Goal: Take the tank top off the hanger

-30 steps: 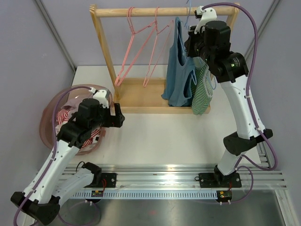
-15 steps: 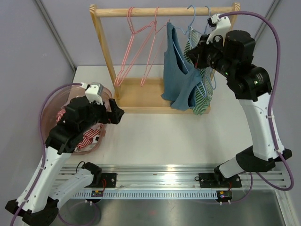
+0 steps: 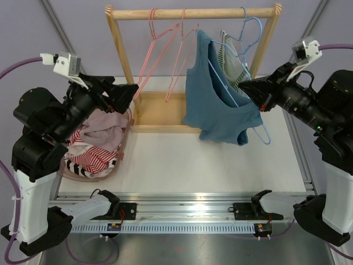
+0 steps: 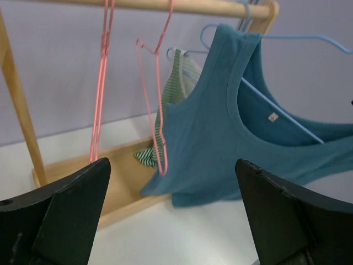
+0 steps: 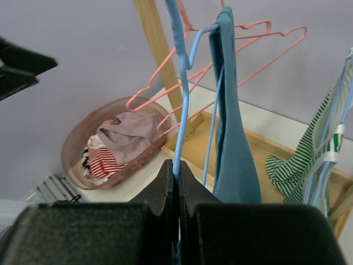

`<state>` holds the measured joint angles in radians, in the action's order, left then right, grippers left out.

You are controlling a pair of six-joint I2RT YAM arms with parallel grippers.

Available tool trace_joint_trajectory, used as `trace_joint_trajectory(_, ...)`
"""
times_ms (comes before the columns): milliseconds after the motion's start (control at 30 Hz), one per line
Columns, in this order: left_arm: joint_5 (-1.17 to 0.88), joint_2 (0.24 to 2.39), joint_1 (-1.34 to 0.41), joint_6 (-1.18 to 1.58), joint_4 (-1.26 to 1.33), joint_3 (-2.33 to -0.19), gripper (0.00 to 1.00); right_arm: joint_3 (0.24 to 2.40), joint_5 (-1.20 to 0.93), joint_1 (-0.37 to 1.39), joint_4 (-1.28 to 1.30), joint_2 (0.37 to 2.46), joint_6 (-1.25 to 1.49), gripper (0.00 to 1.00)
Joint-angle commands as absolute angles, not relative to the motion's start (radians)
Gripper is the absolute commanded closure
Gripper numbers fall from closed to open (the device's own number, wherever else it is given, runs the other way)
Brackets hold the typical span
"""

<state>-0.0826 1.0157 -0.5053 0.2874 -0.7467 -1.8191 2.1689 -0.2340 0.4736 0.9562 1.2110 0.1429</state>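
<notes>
**A:** ok so what else is sitting on that white table [image 3: 182, 165]?

**B:** mostly a wooden rack [image 3: 121, 58] at the back, with two pink wire hangers [image 3: 148, 63] dangling bare off the top bar. There's a green striped top [image 5: 298, 160] hanging toward the right end.

**A:** and on the left?

**B:** a pinkish see-through basket [image 5: 67, 150] at the table's left edge, stuffed with laundry. There's a red-and-white striped piece [image 3: 91, 160] in front and something pale mauve [image 3: 105, 124] on top. A metal rail [image 3: 187, 201] runs along the near edge.

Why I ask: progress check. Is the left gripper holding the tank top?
No, the left gripper stands open, clear of the blue tank top.
</notes>
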Motion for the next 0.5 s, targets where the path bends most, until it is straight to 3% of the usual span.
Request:
trace_joint_trajectory(0,-0.094,1.095,-0.546,0.255,-0.704,-1.911,0.01,2.223,-0.343,0.469,0.925,1.174,0.183,1.0)
trace_joint_trajectory(100,-0.098,1.147,-0.572,0.236,-0.663,-1.963,0.01,2.252,-0.393,0.469,0.946,1.154,0.184,1.0)
trace_joint_trajectory(300,-0.074,1.129,-0.716,0.146,-0.467,-1.85,0.01,2.146,-0.468,0.471,0.891,1.079,0.212,1.0)
trace_joint_trajectory(467,0.124,1.143,-0.889,0.006,-0.384,-1.725,0.01,2.004,-0.566,0.469,0.851,1.055,0.248,1.0)
